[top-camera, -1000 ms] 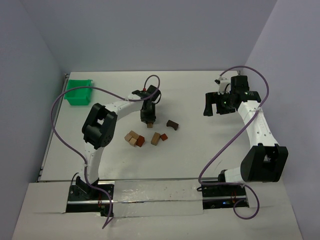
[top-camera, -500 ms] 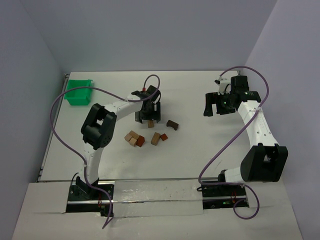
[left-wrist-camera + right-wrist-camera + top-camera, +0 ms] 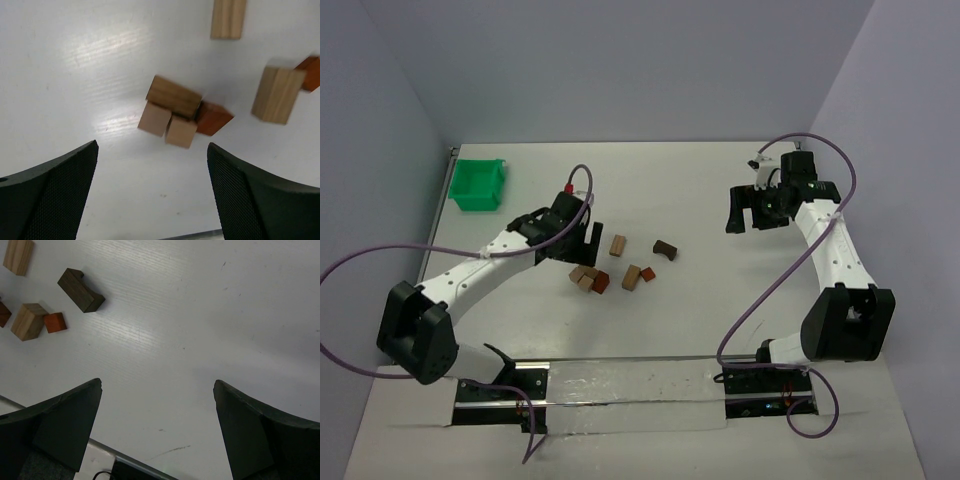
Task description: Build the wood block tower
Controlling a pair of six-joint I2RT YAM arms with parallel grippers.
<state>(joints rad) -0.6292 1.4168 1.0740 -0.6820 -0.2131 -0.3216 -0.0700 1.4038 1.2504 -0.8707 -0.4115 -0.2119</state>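
Hovering, both arms' jaws released; wood blocks (image 3: 588, 278) lie loose, unstacked, on the bench (image 3: 720, 300).
Beneath the left jaws: a touching cluster (image 3: 175, 112) of tan and reddish pieces; tan block (image 3: 618, 245), tan-and-reddish pair (image 3: 638, 275) and dark brown block (image 3: 665, 249) near; right jaws well apart, rightward.

The spread pincer (image 3: 152, 145) hovers over four clumped wooden blocks (image 3: 173, 97).

Left gripper (image 3: 582, 240) opened up and swung back to the left, leaving a tan block (image 3: 618, 245) lying where it was.
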